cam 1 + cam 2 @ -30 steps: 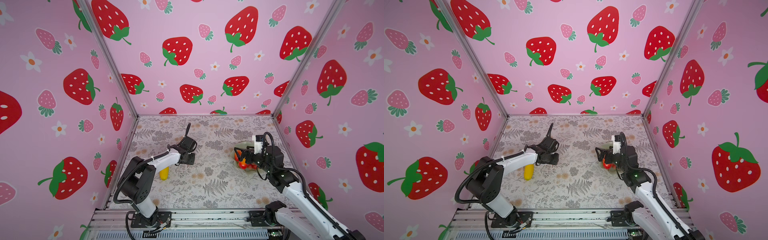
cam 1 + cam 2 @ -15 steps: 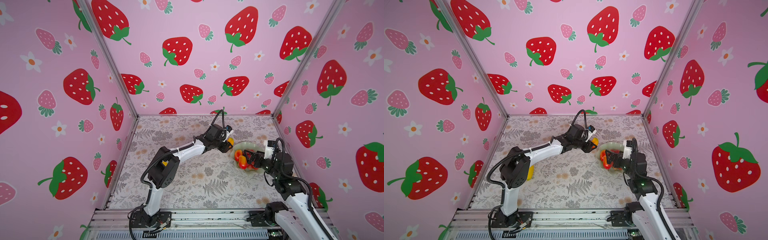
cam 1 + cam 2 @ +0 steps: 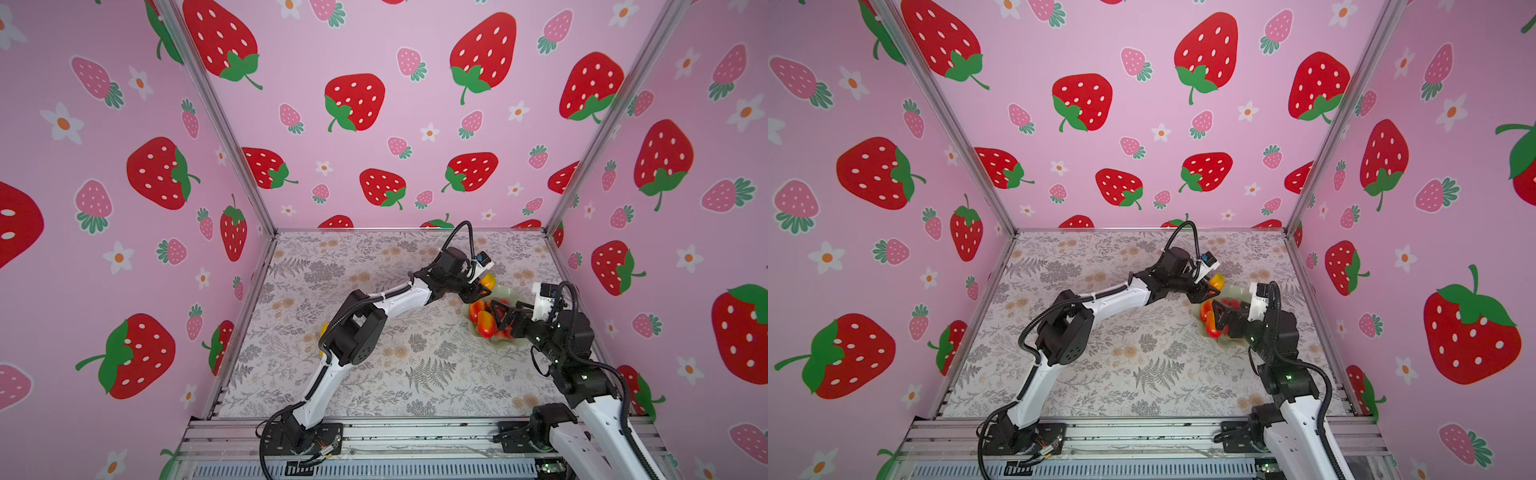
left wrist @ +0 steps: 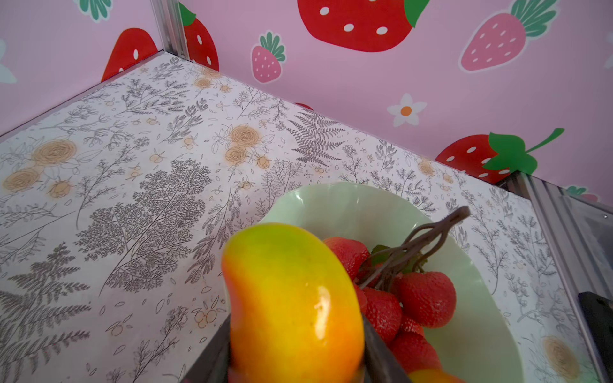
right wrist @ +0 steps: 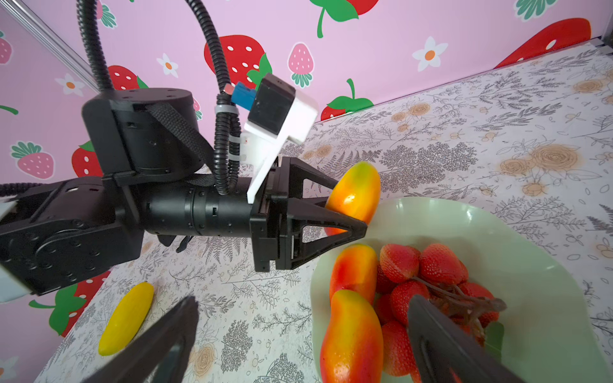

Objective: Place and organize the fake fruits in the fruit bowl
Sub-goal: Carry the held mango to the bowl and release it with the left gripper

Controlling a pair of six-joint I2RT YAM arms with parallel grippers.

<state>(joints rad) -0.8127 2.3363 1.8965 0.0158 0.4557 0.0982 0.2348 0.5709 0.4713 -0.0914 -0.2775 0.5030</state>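
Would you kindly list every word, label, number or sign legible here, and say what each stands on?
No readable text anywhere.
Walls: only printed strawberries and flowers.
Tabletop: only plant drawings.
Fruit bowl, held mango, berry bunch: no markings shown.
Blue plug on the left arm's camera mount: no lettering visible.

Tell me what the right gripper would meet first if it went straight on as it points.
Probably the nearer mango in the fruit bowl, lying between the open fingers of the right gripper. Depth is unclear; the bowl's rim might come first.
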